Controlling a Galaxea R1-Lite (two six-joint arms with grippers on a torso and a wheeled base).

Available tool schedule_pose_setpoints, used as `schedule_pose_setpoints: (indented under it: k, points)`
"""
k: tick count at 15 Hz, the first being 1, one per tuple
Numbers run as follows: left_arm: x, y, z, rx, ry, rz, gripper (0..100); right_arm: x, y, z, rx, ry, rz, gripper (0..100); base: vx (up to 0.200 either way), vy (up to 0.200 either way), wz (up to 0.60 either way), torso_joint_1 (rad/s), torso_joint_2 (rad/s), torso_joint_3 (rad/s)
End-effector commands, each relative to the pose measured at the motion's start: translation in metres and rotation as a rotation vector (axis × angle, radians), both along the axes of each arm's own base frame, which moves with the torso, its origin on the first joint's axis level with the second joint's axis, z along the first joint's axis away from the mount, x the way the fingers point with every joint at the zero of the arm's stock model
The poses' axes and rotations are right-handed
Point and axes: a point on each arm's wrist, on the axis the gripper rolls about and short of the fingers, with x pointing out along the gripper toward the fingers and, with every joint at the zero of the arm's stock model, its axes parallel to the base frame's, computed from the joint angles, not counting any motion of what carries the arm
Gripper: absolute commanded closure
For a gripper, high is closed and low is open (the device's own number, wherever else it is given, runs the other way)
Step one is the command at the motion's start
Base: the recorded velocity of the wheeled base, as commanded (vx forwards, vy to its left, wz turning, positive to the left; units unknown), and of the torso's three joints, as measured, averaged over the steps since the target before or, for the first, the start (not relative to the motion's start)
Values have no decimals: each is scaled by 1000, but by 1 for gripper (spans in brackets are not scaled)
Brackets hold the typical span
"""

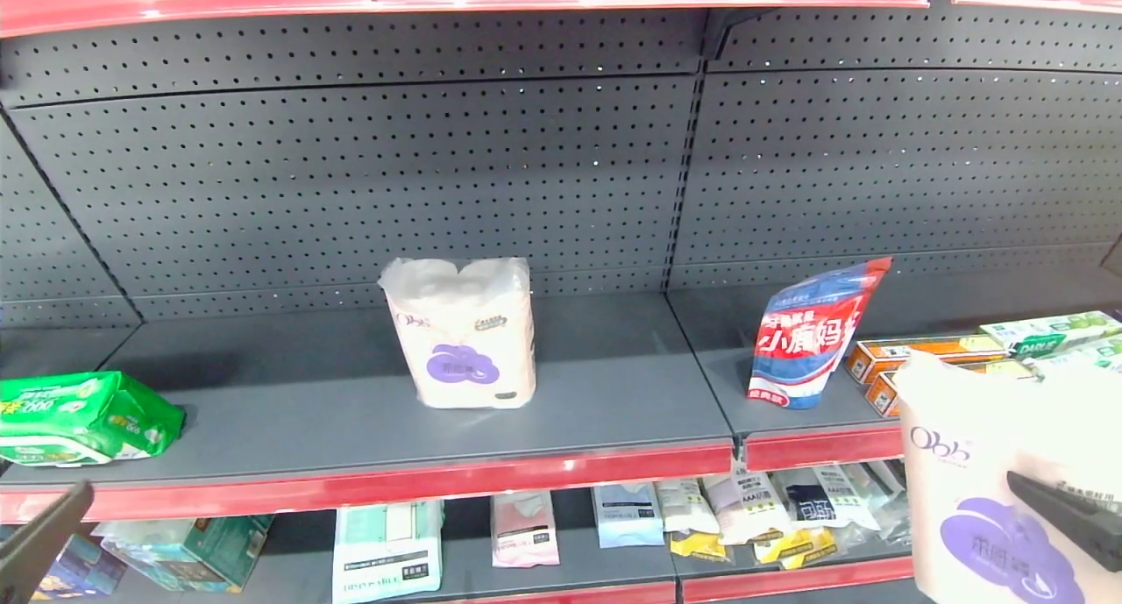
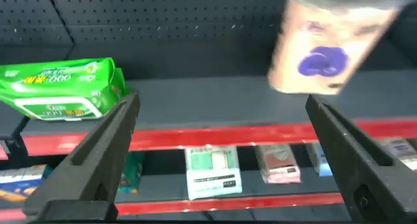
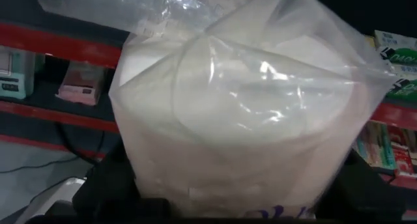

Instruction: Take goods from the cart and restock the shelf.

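Head view of a grey store shelf with a red front lip. At the lower right corner, the held toilet paper pack is cut off by the frame and covers part of the orange boxes lying on the shelf behind it. The pack is a white bundle of rolls in clear, glossy, crinkled wrap, with a purple cloud-shaped mark on its front. The right gripper has its jaws clamped on the pack's two sides, holding it in front of the shelf's right bay.

A second, matching pack stands upright mid-shelf. In the left wrist view it is blurred and its top is cut off. The left gripper hangs before the shelf's front lip, jaws spread wide with nothing between them.

A green wipes pack lies at the shelf's left end, partly cropped. A red and blue pouch stands tilted beside the boxes. Packets on the lower shelf are too small to identify.
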Motion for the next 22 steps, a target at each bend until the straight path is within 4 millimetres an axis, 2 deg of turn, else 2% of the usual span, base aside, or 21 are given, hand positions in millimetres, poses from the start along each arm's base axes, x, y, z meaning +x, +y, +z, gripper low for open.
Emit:
schedule_pose_setpoints:
  k: [1,2,3,4,5,8,9,10,12,13,17,22]
  points:
    - [89,4,-1,-12,234,-95,0,-2,0,-5,0,20,-2,100,0,0,0,0,0,0]
    - [97,5,1,-24,233,-150,0,-2,0,-5,-1,22,-5,100,0,0,0,0,0,0]
    - [129,6,5,-9,241,-325,0,0,-1,-5,-2,27,-18,100,0,0,0,0,0,0]
    - [144,12,6,-3,245,-388,0,1,-2,-4,-3,28,-24,100,0,0,0,0,0,0]
    - [162,20,2,8,256,-462,0,2,-2,-4,-9,28,-25,100,0,0,0,0,0,0]
    - [212,48,-29,103,263,-653,0,2,-3,-4,-29,28,-71,100,0,0,0,0,0,0]
    - [214,48,-30,106,261,-659,0,2,-3,-4,-30,29,-73,100,0,0,0,0,0,0]
    - [239,52,-38,111,220,-777,0,1,-3,-5,-39,32,-96,100,0,0,0,0,0,0]
    - [257,53,-44,100,215,-812,0,0,-4,-4,-42,26,-104,100,0,0,0,0,0,0]
    - [273,54,-46,90,191,-852,0,0,-4,-4,-43,26,-106,100,0,0,0,0,0,0]
    - [298,34,-53,91,169,-953,0,0,-4,-7,-64,40,-120,100,0,0,0,0,0,0]
    - [317,13,-53,94,131,-1048,0,2,-5,-4,-100,33,-120,100,0,0,0,0,0,0]
